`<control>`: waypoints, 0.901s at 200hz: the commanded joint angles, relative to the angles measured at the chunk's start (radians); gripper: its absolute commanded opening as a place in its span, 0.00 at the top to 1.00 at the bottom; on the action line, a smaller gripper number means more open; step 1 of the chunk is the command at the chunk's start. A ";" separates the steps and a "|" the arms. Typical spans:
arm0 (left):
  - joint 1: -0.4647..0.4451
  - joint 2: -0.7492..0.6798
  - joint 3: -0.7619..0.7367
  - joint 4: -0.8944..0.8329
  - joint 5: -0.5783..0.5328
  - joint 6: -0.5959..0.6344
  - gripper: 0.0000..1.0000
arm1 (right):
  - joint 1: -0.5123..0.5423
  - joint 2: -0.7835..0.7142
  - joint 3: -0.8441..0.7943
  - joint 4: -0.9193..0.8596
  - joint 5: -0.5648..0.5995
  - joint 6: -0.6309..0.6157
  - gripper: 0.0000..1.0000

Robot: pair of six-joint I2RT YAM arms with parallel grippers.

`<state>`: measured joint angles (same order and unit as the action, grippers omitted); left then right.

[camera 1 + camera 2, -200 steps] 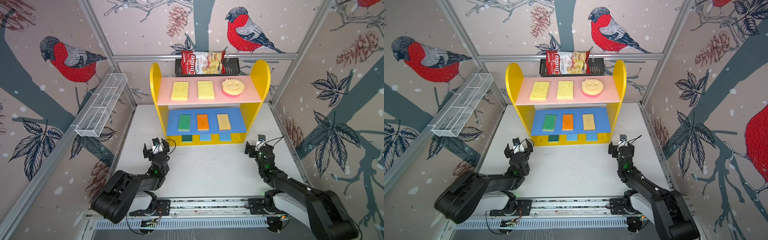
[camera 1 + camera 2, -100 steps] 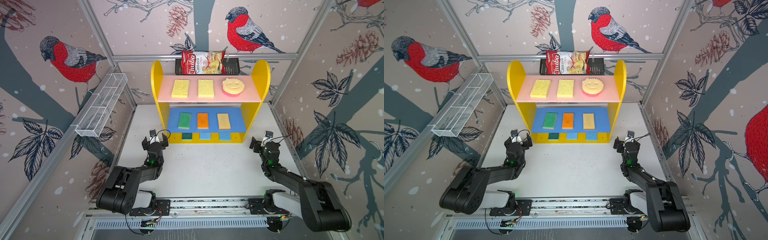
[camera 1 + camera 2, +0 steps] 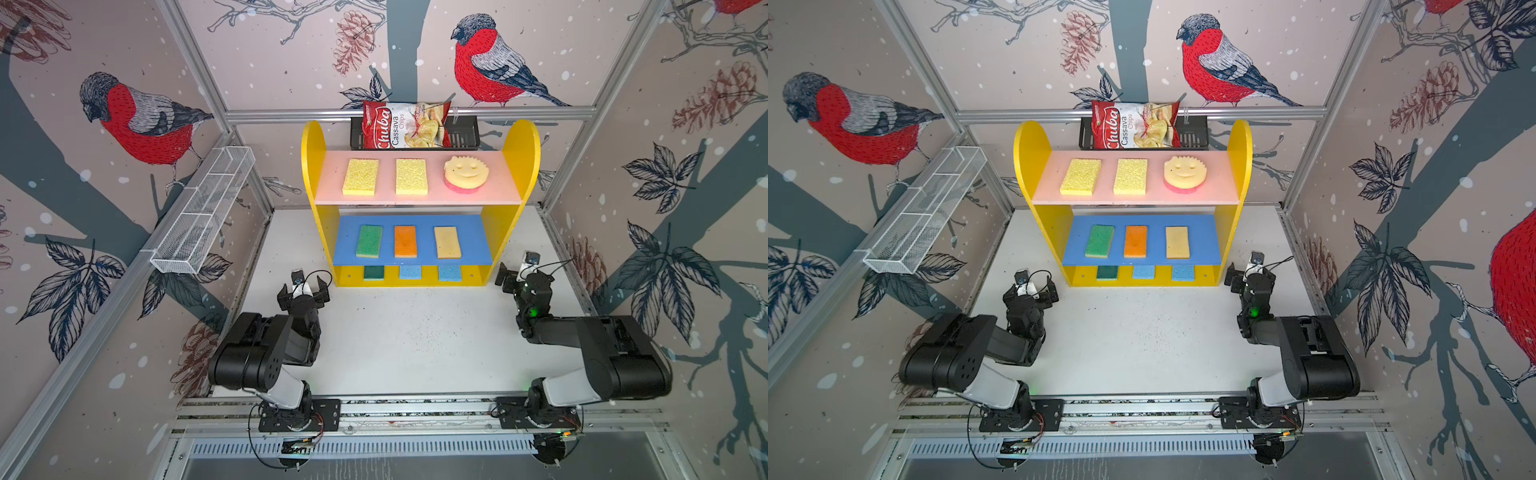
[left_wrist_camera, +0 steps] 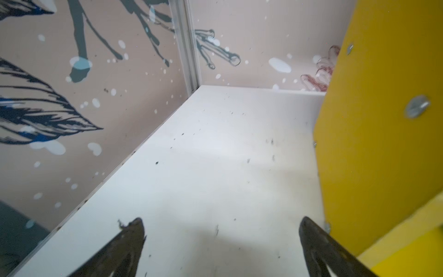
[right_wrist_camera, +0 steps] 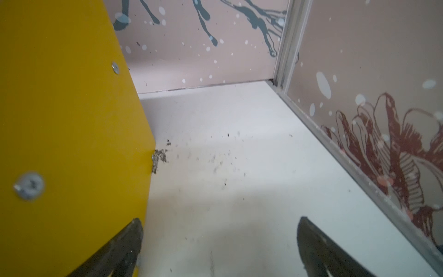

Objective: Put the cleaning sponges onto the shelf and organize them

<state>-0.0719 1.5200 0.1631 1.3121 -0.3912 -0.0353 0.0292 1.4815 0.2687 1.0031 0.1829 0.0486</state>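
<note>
A: Jaws?
B: Left jaws were spread wide and empty. The wrist view had both fingertips (image 4: pixel 134 230) over bare bench (image 4: pixel 215 156), one just beside a yellow side of the shelf (image 4: pixel 383 144); I couldn't tell if it touched. Right jaws were the same: wide, empty, one fingertip (image 5: pixel 134 230) just beside the opposite yellow side.
A: Arms?
B: Left arm (image 3: pixel 266 349) and right arm (image 3: pixel 602 345) were folded low over the bench, with the jaws flanking the shelf's front corners.
A: Readable text?
B: Only the chips bag (image 3: pixel 405 124): "Chuba Cassava Chips", lettering turned sideways. It stood in the black basket (image 3: pixel 357 139) on the back wall (image 3: pixel 291 62), behind the shelf. The white wire basket (image 3: pixel 203 212) hung on the left wall (image 3: pixel 83 208), well apart.
A: Delta versus a second back?
B: Both jaws had moved slightly farther back, to level with the shelf front, and the elbows had folded up higher. The opening hadn't changed. No sponge had shifted.
A: Sponges?
B: All nine were on the shelf.
Pink top board (image 3: pixel 498 191): first yellow sponge (image 3: pixel 360 176), second yellow sponge (image 3: pixel 411 176), smiley sponge (image 3: pixel 465 173) face up, eyes toward the back wall, pink layer underneath.
Blue middle board (image 3: pixel 473 245): green sponge (image 3: pixel 369 241), orange sponge (image 3: pixel 405 241), tan sponge (image 3: pixel 447 242).
Those five rectangles lay flat, long axis front to back, apart from each other.
Base (image 3: pixel 473 276): dark green sponge (image 3: pixel 374 272), first light blue sponge (image 3: pixel 410 272), second light blue sponge (image 3: pixel 450 272) in a row. Only their front ends showed, so I couldn't tell the axis.
</note>
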 commanded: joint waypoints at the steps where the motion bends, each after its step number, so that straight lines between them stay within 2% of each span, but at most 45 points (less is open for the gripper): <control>1: 0.020 0.049 0.003 0.143 0.037 -0.014 0.01 | -0.057 0.012 -0.087 0.282 -0.082 0.067 0.00; 11: 0.018 0.031 0.004 0.101 0.037 -0.021 0.01 | -0.057 0.018 -0.088 0.298 -0.108 0.054 0.00; 23: 0.020 0.026 0.019 0.073 0.033 -0.023 0.01 | -0.051 0.018 -0.033 0.184 -0.162 0.023 0.00; 180: 0.011 0.042 0.041 0.060 0.031 -0.008 0.01 | -0.047 0.019 -0.034 0.194 -0.149 0.022 0.00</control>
<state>-0.0605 1.5616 0.2005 1.3487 -0.3645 -0.0505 -0.0181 1.4998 0.2298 1.1576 0.0418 0.0772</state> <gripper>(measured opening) 0.992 0.996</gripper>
